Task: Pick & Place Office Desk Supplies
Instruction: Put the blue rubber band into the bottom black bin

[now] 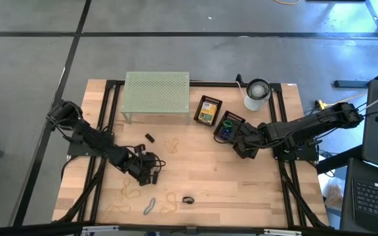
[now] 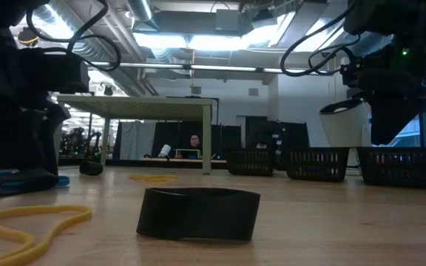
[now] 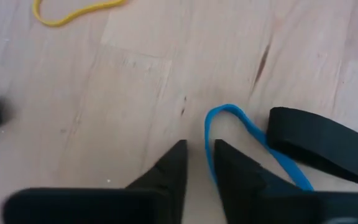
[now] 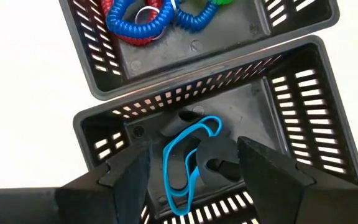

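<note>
My left gripper (image 1: 149, 170) (image 3: 199, 146) points down at the wooden table (image 1: 209, 177), left of centre. Its fingers are nearly closed, one on each side of a strand of a blue rubber band (image 3: 229, 115) that lies flat on the wood. A wide black band (image 3: 319, 143) lies beside it. My right gripper (image 1: 240, 145) (image 4: 194, 171) hangs open above a black basket (image 4: 303, 93) that holds another blue rubber band (image 4: 188, 158) and dark bands. A yellow-green crayon box (image 1: 207, 110) lies in a further basket. My left gripper comes from above, slanting down, with its fingers across one strand of the blue rubber band (image 3: 209, 155). The strand runs along one finger's (image 3: 232, 165) inner edge, and bare wood shows between it and the other finger. Whether it touches, I cannot tell. The band lies slack on the table.
The pale green perforated rack (image 1: 156, 95) stands at the far side, the white cup (image 1: 256, 93) at the far right. A basket (image 4: 142, 25) holds blue, red and green coils. Tan bands (image 1: 126, 191) (image 1: 170, 145) and black bands lie loose.
</note>
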Tool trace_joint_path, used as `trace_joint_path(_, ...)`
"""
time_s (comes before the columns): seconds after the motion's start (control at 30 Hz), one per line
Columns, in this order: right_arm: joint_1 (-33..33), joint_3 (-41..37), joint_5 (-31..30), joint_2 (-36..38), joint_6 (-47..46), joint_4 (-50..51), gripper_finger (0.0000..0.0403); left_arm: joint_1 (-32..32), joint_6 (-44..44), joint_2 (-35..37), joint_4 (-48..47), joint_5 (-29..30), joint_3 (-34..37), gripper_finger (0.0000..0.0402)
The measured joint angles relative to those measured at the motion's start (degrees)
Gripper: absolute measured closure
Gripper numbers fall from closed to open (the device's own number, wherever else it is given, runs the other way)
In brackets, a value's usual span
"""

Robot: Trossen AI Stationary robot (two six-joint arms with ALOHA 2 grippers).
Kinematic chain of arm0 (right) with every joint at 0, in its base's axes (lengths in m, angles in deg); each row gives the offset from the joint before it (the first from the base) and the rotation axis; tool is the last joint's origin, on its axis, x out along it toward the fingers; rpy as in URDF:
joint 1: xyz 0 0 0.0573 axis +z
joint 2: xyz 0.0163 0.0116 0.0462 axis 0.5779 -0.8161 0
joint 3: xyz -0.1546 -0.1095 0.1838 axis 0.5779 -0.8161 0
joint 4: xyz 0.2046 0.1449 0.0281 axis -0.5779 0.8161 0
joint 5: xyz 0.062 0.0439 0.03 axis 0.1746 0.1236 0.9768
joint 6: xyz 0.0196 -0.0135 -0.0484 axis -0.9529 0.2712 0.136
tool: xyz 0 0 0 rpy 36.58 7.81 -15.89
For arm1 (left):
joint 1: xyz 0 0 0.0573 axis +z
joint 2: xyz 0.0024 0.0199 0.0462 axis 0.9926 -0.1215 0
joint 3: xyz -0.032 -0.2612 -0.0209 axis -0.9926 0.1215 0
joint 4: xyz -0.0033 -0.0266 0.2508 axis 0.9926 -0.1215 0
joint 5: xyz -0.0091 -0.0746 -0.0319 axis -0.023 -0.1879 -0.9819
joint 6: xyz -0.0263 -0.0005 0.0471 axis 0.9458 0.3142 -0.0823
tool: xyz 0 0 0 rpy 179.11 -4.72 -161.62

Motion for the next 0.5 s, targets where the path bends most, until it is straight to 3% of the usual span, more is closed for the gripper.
trace_joint_path(0.13,0.02,-0.02,-0.09,-0.01,0.0,0.0,0.0165,0.18,-0.23,0.0,-0.24,-0.02,0.08,0.0393)
trace_joint_path(0.33,0.02,-0.02,0.05,0.0,-0.02,-0.02,0.0165,0.18,-2.93,0.82,1.3,1.18,-0.52,0.04)
trace_joint_path(0.5,0.01,0.18,2.0,-0.02,-0.17,0.19,0.0165,0.39,-8.65,3.7,1.49,8.85,-3.94,0.0399)
